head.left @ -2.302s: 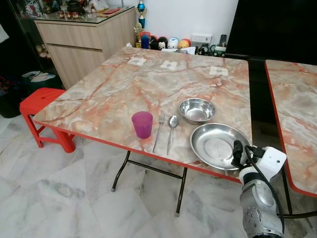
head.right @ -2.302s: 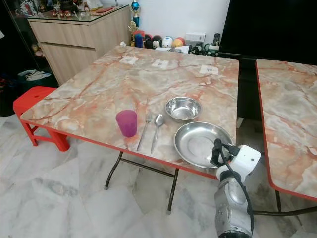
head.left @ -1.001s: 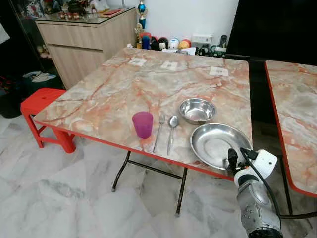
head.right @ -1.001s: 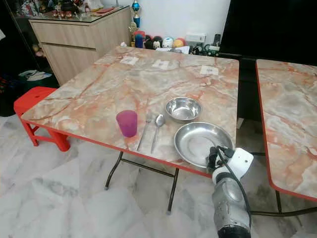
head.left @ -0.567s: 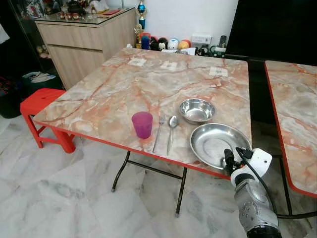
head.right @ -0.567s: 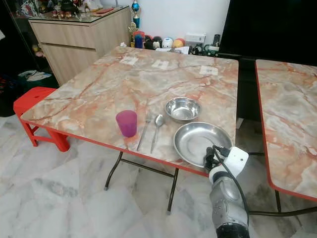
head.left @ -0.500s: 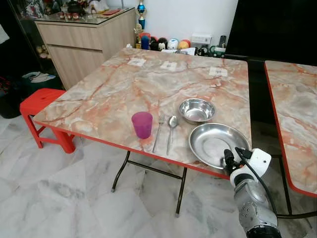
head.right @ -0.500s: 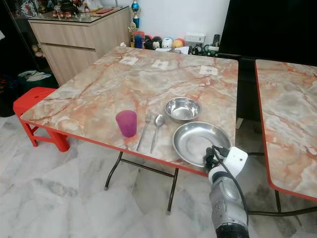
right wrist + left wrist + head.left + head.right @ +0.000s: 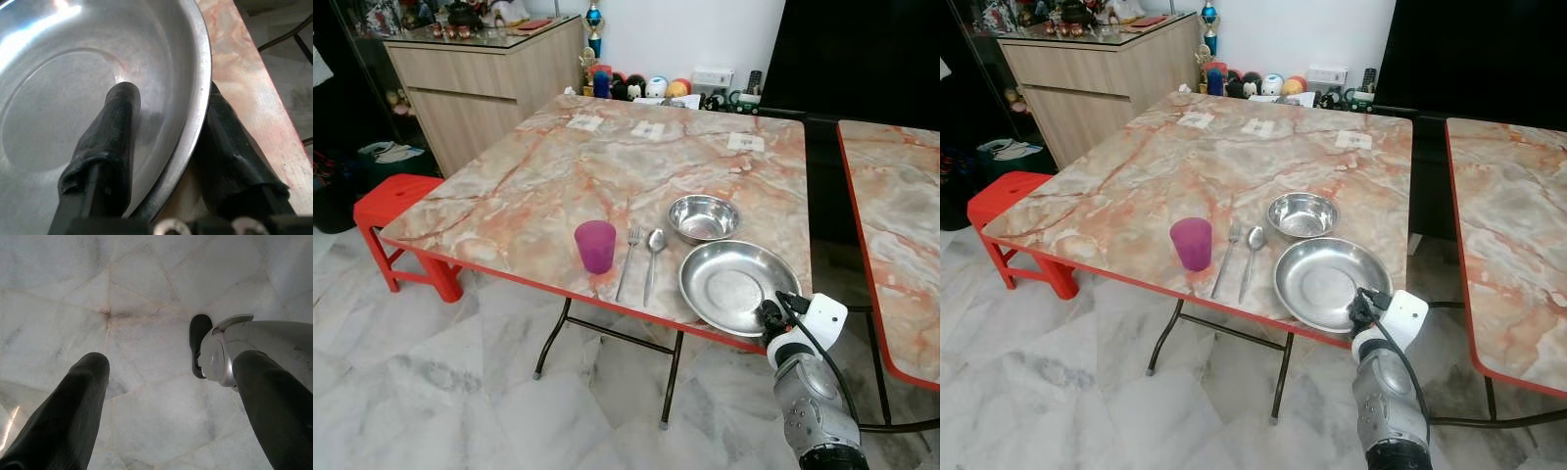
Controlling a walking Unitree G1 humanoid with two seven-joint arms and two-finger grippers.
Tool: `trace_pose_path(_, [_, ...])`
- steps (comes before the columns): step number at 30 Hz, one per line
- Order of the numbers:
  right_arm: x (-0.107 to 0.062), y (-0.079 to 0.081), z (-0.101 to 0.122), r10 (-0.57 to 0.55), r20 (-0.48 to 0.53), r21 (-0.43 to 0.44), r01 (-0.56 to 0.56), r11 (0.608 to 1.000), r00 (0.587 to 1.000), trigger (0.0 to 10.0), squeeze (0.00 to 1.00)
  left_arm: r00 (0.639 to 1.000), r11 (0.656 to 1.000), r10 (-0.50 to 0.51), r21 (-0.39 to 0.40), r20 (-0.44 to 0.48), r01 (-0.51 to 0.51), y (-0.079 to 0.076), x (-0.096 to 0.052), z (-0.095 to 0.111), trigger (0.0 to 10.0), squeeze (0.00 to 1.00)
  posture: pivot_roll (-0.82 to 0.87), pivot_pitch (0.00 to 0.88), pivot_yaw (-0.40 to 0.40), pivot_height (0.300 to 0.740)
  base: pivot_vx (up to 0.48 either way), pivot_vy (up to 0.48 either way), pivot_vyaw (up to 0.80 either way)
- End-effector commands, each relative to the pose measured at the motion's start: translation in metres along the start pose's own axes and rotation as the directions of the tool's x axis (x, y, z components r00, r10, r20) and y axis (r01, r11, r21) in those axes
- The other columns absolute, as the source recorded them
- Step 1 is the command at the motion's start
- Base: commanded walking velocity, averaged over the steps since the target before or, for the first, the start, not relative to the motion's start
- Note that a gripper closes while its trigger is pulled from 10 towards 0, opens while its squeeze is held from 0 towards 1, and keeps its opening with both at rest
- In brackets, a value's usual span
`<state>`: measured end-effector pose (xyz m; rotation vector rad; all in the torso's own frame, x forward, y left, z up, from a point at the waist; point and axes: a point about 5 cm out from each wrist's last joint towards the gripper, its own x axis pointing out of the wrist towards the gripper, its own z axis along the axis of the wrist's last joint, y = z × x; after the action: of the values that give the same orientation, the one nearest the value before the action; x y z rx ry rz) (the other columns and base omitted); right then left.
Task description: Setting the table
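A large steel plate (image 9: 736, 286) lies at the near right corner of the marble table (image 9: 538, 176). My right gripper (image 9: 771, 315) is partly open around its near rim; in the right wrist view one finger (image 9: 110, 142) rests inside the plate (image 9: 63, 98) and the other sits outside, under the rim. A steel bowl (image 9: 703, 216) stands just behind the plate. To the plate's left lie a spoon (image 9: 652, 257) and a fork (image 9: 628, 257), then a purple cup (image 9: 595, 246) stands upright. My left gripper (image 9: 171, 367) hangs open over the floor.
A second marble table (image 9: 901, 215) stands to the right across a narrow gap. A red stool (image 9: 396, 211) sits by the table's left corner, with a wooden cabinet (image 9: 480, 78) behind it. Toys and small items line the table's far edge. My foot (image 9: 200, 350) stands on the tiled floor.
My right gripper has drawn the plate to the left, nearer the spoon and partly in front of the bowl. The gripper has lowered to the table's edge.
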<state>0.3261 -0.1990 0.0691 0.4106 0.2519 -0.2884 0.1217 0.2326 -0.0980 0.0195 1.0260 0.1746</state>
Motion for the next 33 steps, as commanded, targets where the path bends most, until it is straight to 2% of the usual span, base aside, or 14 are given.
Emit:
trace_pose_path(1, [-0.001,-0.006,-0.007,-0.037,-0.033,0.002,0.037,0.999,0.999,0.0,0.00,1.000,1.000,0.002,-0.004,-0.021,-0.002,0.003,-0.001,-0.006,10.0,0.00,0.03,0.040,0.010,0.740,0.000,0.000,0.00])
trace_pose_path(14, [-0.009,-0.030,-0.008,-0.203,0.004,0.020,0.203,0.979,0.979,0.0,0.00,1.000,1.000,-0.001,-0.002,-0.021,0.001,0.003,-0.002,-0.006,10.0,0.00,0.03,0.049,0.010,0.740,0.000,0.000,0.00])
trace_pose_path(15, [-0.012,-0.037,-0.003,-0.246,0.046,0.050,0.244,0.968,0.968,0.0,0.00,1.000,1.000,0.000,-0.002,-0.022,0.000,0.003,-0.002,-0.006,10.0,0.00,0.03,0.052,0.011,0.740,0.000,0.000,0.00])
trace_pose_path(17, [-0.014,-0.040,0.000,-0.264,0.074,0.070,0.259,0.963,0.962,0.0,0.00,1.000,1.000,0.000,-0.001,-0.023,0.000,0.003,-0.002,-0.006,10.0,0.00,0.03,0.053,0.011,0.740,0.000,0.000,0.00])
trace_pose_path(18, [-0.015,-0.040,0.004,-0.253,0.107,0.112,0.241,0.964,0.962,0.0,0.00,1.000,1.000,0.000,-0.001,-0.024,0.000,0.003,-0.002,-0.006,10.0,0.00,0.02,0.054,0.011,0.740,0.000,0.000,0.00])
trace_pose_path(24, [-0.023,-0.046,0.017,-0.268,0.197,0.177,0.235,0.956,0.943,0.0,0.00,1.000,1.000,0.006,-0.009,-0.022,-0.007,0.004,-0.002,-0.007,10.0,0.00,0.02,0.072,0.011,0.740,0.000,0.000,0.00])
trace_pose_path(26, [-0.027,-0.045,0.022,-0.245,0.238,0.222,0.193,0.956,0.940,0.0,0.00,1.000,1.000,0.009,-0.013,-0.024,-0.009,0.004,-0.002,-0.008,10.0,0.00,0.02,0.066,0.012,0.740,0.000,0.000,0.00])
trace_pose_path(29, [-0.028,-0.039,0.027,-0.211,0.279,0.242,0.144,0.960,0.937,0.0,0.00,1.000,1.000,0.010,-0.009,-0.027,-0.010,0.004,-0.002,-0.009,10.0,0.00,0.02,0.060,0.014,0.740,0.000,0.000,0.00])
trace_pose_path(31, [-0.027,-0.027,0.034,-0.151,0.317,0.254,0.070,0.965,0.936,0.0,0.00,1.000,1.000,0.013,-0.006,-0.025,-0.013,0.004,-0.003,-0.009,10.0,0.00,0.02,0.059,0.015,0.740,0.000,0.000,0.00])
trace_pose_path(32, [-0.027,-0.022,0.036,-0.126,0.328,0.252,0.042,0.967,0.936,4.2,0.00,1.000,1.000,0.015,-0.005,-0.021,-0.015,0.004,-0.003,-0.009,10.0,0.00,0.02,0.058,0.017,0.740,0.000,0.000,0.00])
trace_pose_path(33, [-0.027,-0.022,0.036,-0.126,0.328,0.252,0.042,0.967,0.936,4.2,0.00,1.000,1.000,0.015,-0.005,-0.021,-0.015,0.004,-0.003,-0.009,10.0,0.00,0.02,0.058,0.017,0.740,0.000,0.000,0.00])
